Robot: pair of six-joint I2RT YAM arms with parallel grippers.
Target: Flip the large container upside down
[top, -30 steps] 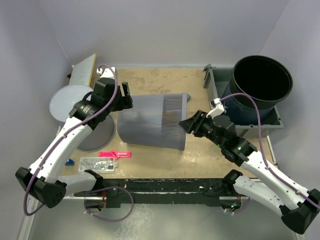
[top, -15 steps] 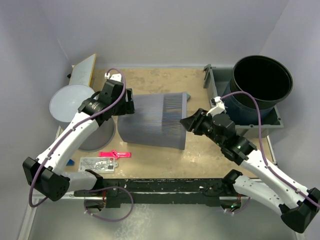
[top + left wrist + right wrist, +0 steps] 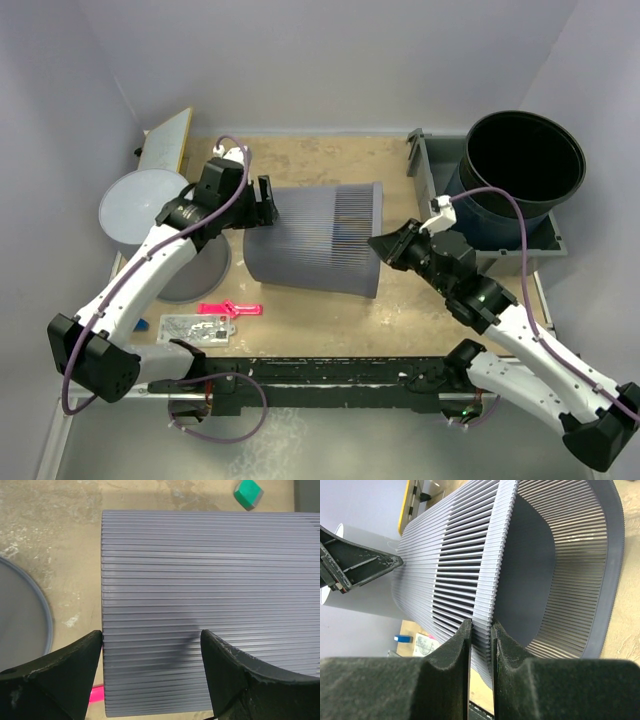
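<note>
right gripper (image 3: 480,630) now pinched onto ribbed container (image 3: 315,240) rim, container shifted right, left gripper (image 3: 262,205) moved over its base end

Left arm (image 3: 150,270) extended forward, left gripper (image 3: 152,642) spread wide, right arm (image 3: 520,330) angled inward, right gripper (image 3: 480,630) clamped on container (image 3: 315,240) rim

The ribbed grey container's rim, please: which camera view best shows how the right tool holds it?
The right wrist view: the right tool pinches the rim, one finger inside the mouth, one outside. The top external view shows the container on its side, the grip small. The left wrist view shows only its ribbed wall.
</note>
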